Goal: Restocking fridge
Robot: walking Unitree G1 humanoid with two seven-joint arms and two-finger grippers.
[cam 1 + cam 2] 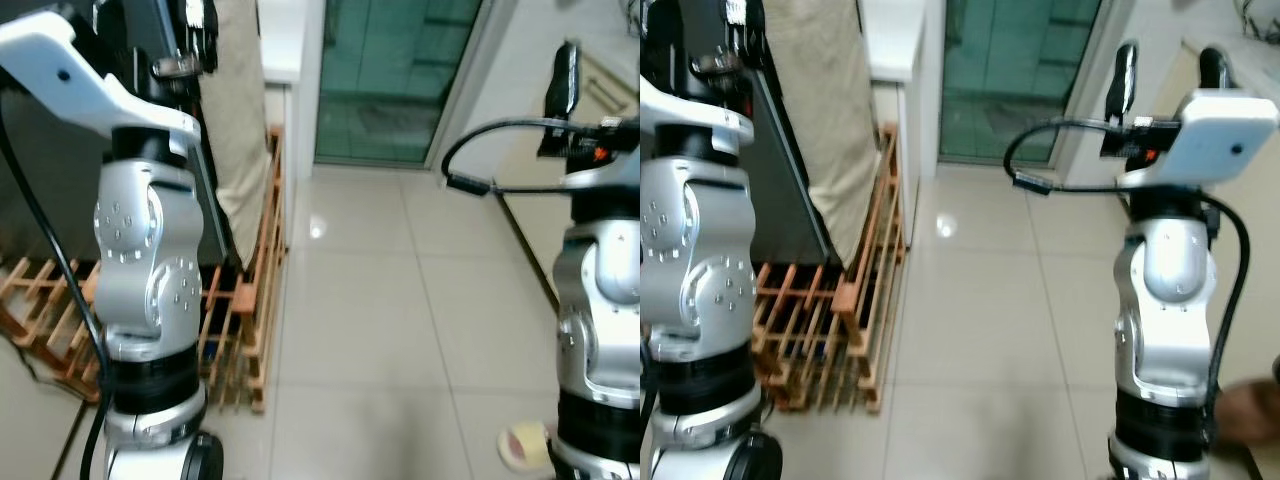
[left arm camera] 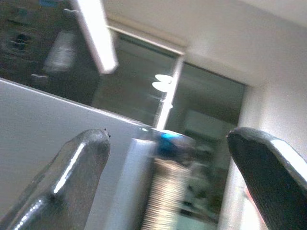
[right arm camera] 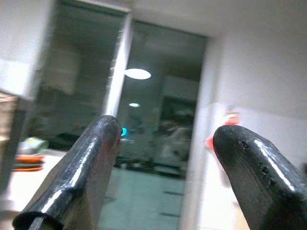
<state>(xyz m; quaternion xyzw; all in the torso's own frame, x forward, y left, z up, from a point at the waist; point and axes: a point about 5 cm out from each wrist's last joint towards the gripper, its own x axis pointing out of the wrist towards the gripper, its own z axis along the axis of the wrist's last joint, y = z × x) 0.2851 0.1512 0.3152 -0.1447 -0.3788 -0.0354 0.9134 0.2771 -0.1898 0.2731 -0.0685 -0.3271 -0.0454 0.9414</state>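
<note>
Both arms are raised in front of me. My left gripper (image 2: 168, 182) is open, with nothing between its fingers; past it are a grey panel and a dark glass door. My right gripper (image 1: 1168, 70) is held high on the right. It is open too and holds nothing, and its black fingers (image 3: 81, 177) point toward the glass door. A tall dark glossy front (image 1: 50, 160), possibly the fridge, stands at the left behind my left arm (image 1: 145, 270).
A wooden slatted rack (image 1: 255, 300) sits on the floor at the left, with a beige cloth (image 1: 240, 130) hanging above it. A green glass door (image 1: 400, 80) is straight ahead across pale floor tiles (image 1: 370, 330). A slipper (image 1: 525, 445) lies by my right side.
</note>
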